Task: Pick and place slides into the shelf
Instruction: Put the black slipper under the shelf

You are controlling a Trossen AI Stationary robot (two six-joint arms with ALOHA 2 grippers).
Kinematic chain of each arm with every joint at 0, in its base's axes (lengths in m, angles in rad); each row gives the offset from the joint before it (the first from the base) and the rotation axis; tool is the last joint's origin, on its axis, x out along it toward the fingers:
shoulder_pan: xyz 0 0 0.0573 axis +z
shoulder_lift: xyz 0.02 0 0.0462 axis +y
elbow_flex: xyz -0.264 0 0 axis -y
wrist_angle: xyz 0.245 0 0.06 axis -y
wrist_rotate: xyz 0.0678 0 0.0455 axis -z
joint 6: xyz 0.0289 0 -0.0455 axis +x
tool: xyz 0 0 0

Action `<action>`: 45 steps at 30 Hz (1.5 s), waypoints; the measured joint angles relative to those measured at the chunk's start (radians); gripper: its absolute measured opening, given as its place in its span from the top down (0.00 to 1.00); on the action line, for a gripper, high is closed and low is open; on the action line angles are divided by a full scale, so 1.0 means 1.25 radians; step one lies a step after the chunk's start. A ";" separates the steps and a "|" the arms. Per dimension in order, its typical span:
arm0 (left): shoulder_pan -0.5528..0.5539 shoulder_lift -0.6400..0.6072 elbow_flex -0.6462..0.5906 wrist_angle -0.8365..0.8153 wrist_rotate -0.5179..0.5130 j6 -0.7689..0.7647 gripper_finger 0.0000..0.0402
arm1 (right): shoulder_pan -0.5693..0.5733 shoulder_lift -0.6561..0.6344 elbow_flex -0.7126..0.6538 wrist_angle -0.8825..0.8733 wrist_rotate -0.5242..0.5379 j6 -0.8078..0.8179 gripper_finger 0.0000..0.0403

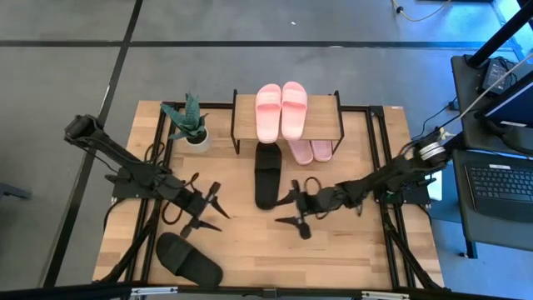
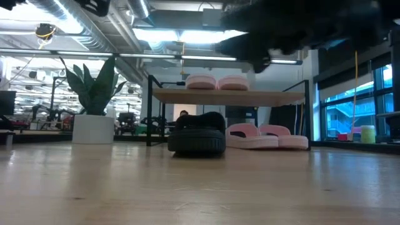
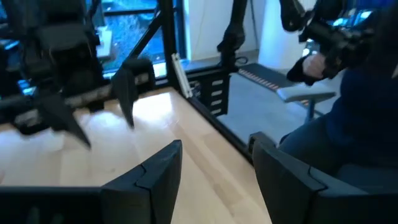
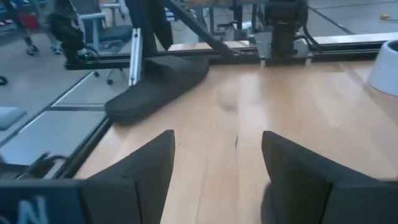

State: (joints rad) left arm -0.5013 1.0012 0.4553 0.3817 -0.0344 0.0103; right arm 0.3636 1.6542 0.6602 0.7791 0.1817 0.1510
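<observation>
The shelf [image 1: 321, 125] stands at the table's far middle, and one pink pair [image 1: 281, 110] lies flat on its top board. A second pink pair [image 1: 311, 151] sits under the board on the right, its ends sticking out toward me [image 2: 267, 136]. One black slide [image 1: 267, 175] lies sole-down on the table just in front of the shelf [image 2: 197, 134]. The other black slide [image 1: 189, 260] lies near the table's near-left corner [image 4: 158, 87]. My left gripper [image 1: 212, 208] hovers open left of the middle. My right gripper [image 1: 295, 210] hovers open beside the near end of the first black slide.
A potted plant [image 1: 190, 125] in a white pot stands left of the shelf [image 2: 94, 100]. Bare wood lies between the two grippers [image 1: 254, 233]. A black frame runs along the table's edges [image 1: 379, 167]. A seated person [image 3: 348, 74] shows beyond the table in the left wrist view.
</observation>
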 joint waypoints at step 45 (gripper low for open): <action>-0.068 -0.011 0.000 -0.047 -0.006 -0.005 0.53 | -0.221 0.354 0.515 -0.689 -0.023 0.105 0.40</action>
State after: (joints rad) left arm -0.5861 0.9871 0.4553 0.3225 -0.0418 0.0036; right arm 0.0875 2.0968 1.3041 -0.0826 0.1527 0.2828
